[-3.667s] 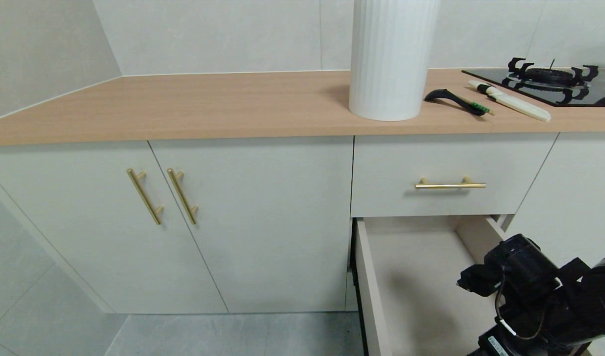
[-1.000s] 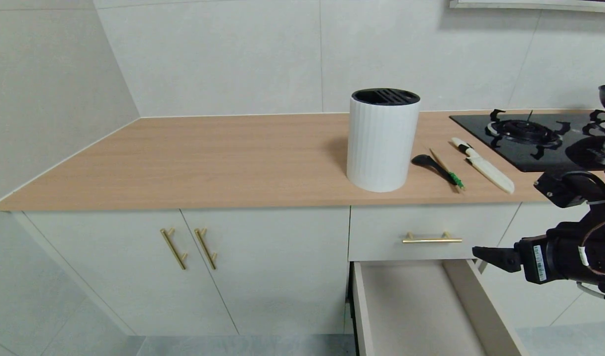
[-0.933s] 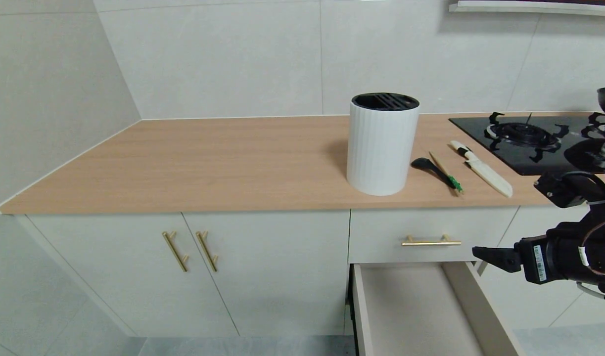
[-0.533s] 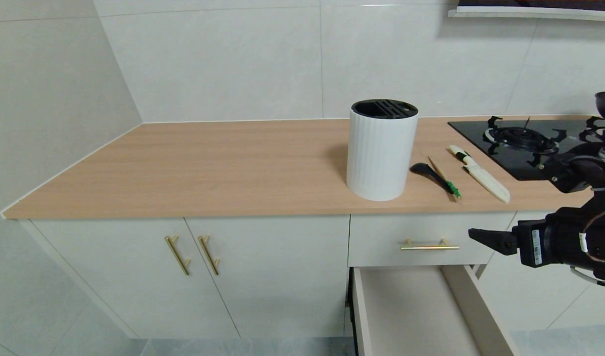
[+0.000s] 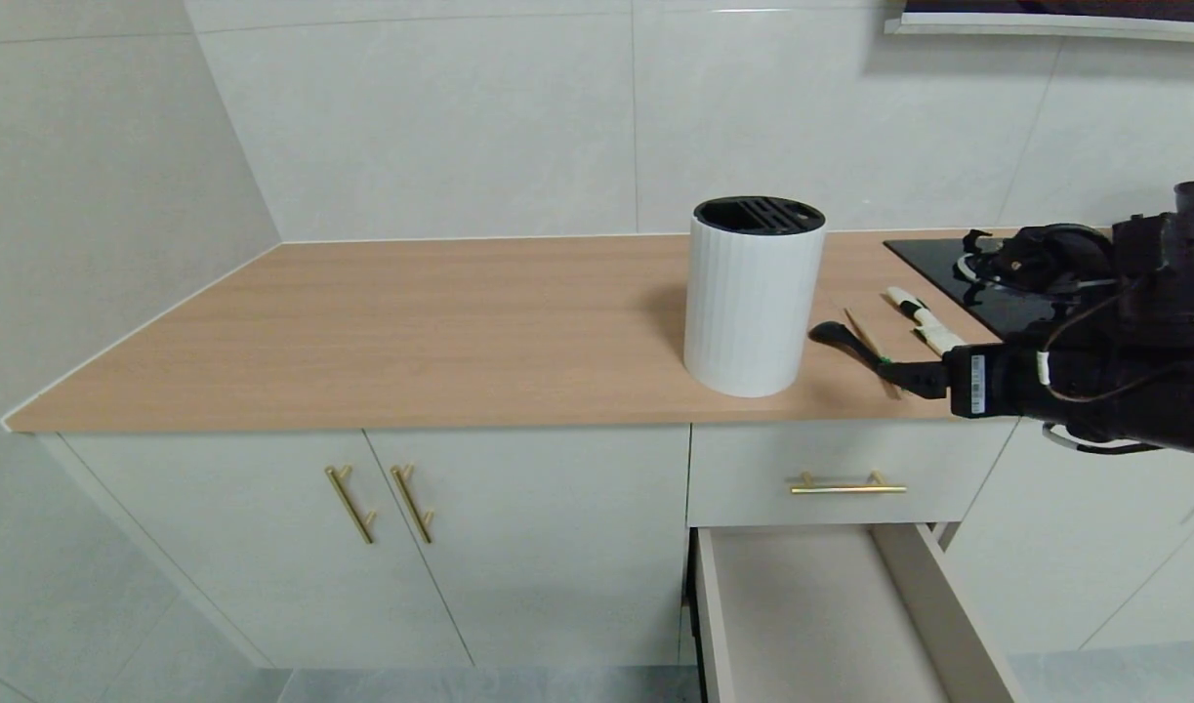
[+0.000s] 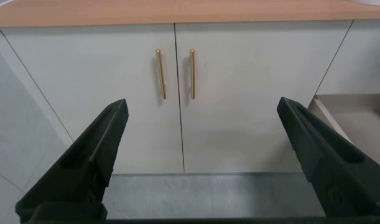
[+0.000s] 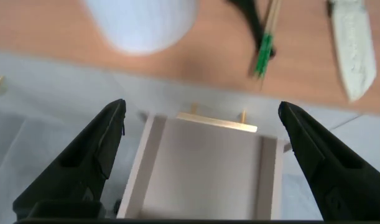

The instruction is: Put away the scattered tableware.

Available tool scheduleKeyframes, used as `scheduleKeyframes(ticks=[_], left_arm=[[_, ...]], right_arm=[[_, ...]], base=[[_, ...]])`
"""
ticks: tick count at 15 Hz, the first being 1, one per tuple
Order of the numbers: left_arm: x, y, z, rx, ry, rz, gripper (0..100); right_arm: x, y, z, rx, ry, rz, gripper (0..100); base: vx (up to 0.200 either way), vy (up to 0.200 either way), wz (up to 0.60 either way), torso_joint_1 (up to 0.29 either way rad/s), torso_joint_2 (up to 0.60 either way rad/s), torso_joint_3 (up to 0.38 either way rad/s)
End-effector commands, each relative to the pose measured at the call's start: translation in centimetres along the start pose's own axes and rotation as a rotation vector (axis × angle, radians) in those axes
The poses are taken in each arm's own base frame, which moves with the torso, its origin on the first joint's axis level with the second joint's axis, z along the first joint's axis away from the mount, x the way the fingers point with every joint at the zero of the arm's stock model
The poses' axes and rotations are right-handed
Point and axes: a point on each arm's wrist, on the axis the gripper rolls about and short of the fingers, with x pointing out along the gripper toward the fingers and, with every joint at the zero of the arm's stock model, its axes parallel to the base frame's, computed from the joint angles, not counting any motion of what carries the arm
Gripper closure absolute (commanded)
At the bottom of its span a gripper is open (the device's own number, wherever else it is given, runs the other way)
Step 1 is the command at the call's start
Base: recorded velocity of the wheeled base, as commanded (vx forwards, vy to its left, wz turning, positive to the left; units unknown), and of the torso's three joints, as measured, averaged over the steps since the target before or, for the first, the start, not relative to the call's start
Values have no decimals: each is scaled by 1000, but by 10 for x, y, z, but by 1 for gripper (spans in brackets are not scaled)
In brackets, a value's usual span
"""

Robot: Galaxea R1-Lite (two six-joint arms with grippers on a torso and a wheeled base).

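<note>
Rising from in front of the closed upper drawer [image 5: 847,469], the right gripper [image 5: 911,376] is now hanging at counter height, just right of the white holder [image 5: 753,298], while the tableware is lying where it was.

Well left of and below the holder, the left gripper [image 6: 202,155] is facing the two cupboard doors [image 5: 362,537], its jaws spread wide with nothing between them. The holder is standing upright on the counter [image 5: 411,332], near the front edge, with its slotted black top showing.

Just right of the holder, the black spoon [image 5: 836,335] is lying flat with its bowl nearest the holder. The chopsticks [image 5: 858,327] are lying beside it and seem to be touching it, their green-banded ends pointing toward the counter edge. Farther right of the holder, the knife [image 5: 924,325] is lying apart from them, short of the stove [image 5: 948,268]. The right gripper is hovering short of the green ends with jaws wide apart and holding nothing. Below and right of the holder, the lower drawer [image 5: 811,605] is standing pulled out.

Judging by this, the robot is approaching for its first pick. Next it needs to lower over the spoon and chopsticks, centre the thin shafts between the jaws, close, and lift clear without nudging the holder.
</note>
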Motion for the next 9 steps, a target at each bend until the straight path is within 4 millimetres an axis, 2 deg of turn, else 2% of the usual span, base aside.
scheduleKeyframes(ticks=[1,2,4,5,6,7,9], left_arm=[[0,0,0,0,0,1,0],[0,0,0,0,0,1,0],[0,0,0,0,0,1,0],[0,0,0,0,0,1,0],[0,0,0,0,0,1,0],[0,0,0,0,0,1,0],[0,0,0,0,0,1,0]], right_arm=[[26,0,-4,25,37,-52,0],[27,0,-3,30,37,-54,0],[42,-4,-5,43,54,-80,0],[55,-5,-9,69,57,-88,0],[58,-5,-9,71,55,-89,0],[76,-10,-14,86,34,-126,0],[88,-15,-19,91,26,-170,0]], base=[[0,0,0,0,0,0],[0,0,0,0,0,0],[0,0,0,0,0,0],[0,0,0,0,0,0],[0,0,0,0,0,0],[0,0,0,0,0,0],[0,0,0,0,0,0]])
